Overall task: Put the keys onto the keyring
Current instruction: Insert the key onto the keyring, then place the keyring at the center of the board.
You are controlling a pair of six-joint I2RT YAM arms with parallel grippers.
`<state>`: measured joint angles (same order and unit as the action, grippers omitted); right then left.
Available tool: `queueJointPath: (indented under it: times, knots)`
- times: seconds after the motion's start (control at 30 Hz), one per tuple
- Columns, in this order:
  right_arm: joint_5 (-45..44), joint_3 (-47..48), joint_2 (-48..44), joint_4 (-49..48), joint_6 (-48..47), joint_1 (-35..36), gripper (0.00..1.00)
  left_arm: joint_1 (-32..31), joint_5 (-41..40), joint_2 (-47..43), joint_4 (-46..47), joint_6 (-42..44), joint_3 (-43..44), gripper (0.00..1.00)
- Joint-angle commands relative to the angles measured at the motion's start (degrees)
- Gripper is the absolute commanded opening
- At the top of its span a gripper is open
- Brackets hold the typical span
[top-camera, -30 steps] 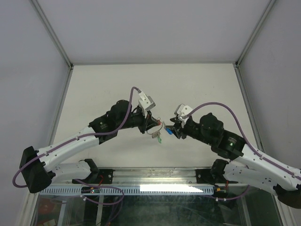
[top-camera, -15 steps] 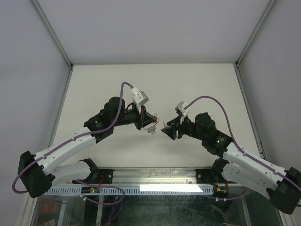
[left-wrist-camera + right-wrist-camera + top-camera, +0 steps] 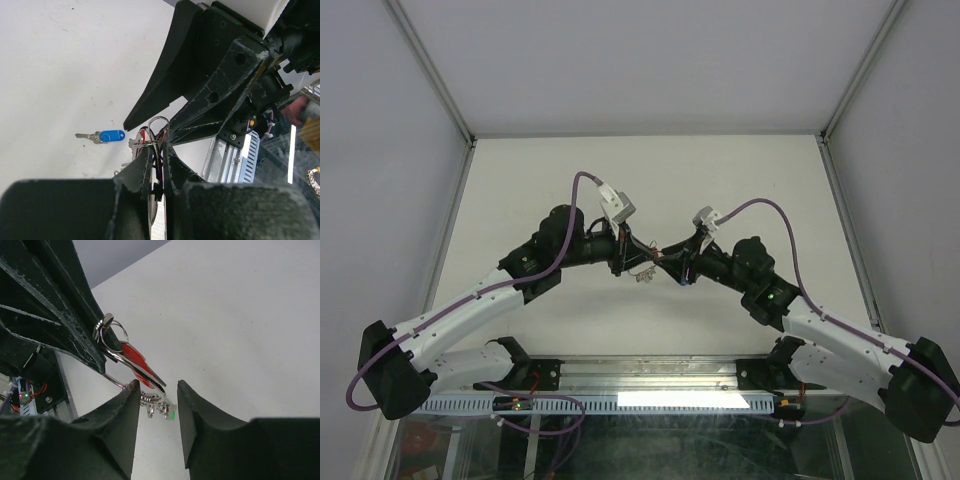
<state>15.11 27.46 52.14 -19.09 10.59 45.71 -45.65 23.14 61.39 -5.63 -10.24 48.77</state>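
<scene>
Left wrist view: the keyring [image 3: 159,120] is pinched by the left gripper [image 3: 159,150], jaws pressed together, the loop just above their tips. The blue key [image 3: 111,136] is seen apart, left of them. The right gripper [image 3: 156,389] is spread, the red key [image 3: 136,360] just beyond its gap. Each key is judged light, stiff and slippery, best taken by its plastic head.

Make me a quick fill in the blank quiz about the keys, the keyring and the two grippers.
The loose key lying on the table has a ___ head.
The left gripper pinches the keyring, and the hanging key on it has a ___ head.
The right gripper, close to the keyring, has its jaws ___.
Missing words: blue; red; open.
</scene>
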Motion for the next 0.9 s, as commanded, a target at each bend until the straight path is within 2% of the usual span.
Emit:
queueJointPath:
  times: [0.0,0.13,0.23,0.37,0.47,0.6,0.7,0.77,0.87]
  knots:
    - [1.02,-0.17,0.48,-7.36,0.91,-0.21,0.35,0.25,2.1,-1.27,5.69,-1.74,0.14,0.0]
    - [0.96,-0.13,0.43,-6.43,0.83,-0.29,0.3,0.64,-0.23,-1.02,4.96,-2.06,0.11,0.0]
    - [0.66,-0.14,0.26,-5.32,0.92,-0.28,0.15,1.41,-0.28,-0.43,4.98,-2.94,-0.34,0.0]
    - [0.61,-0.79,0.22,-6.03,1.47,-0.35,0.02,2.27,-0.11,0.2,5.21,-4.08,-1.18,0.0]
    - [0.51,-0.59,0.01,-5.55,1.59,-0.36,0.0,2.97,-0.4,0.16,5.53,-4.88,-2.02,0.02]
    - [-0.25,1.46,-0.02,-0.93,1.05,-0.31,0.0,3.8,-3.04,-1.21,5.37,-5.47,-3.24,0.33]
    - [-2.77,4.37,0.18,6.25,0.74,-0.33,0.0,4.5,-6.96,-3.56,4.09,-5.18,-3.52,0.49]
    - [-4.69,7.32,1.32,12.67,0.19,-0.36,0.0,5.0,-10.58,-5.54,2.34,-4.79,-3.28,0.56]
    - [-6.44,11.98,3.46,21.61,0.4,-0.29,0.0,5.51,-16.68,-8.5,-0.29,-3.72,-2.5,0.62]
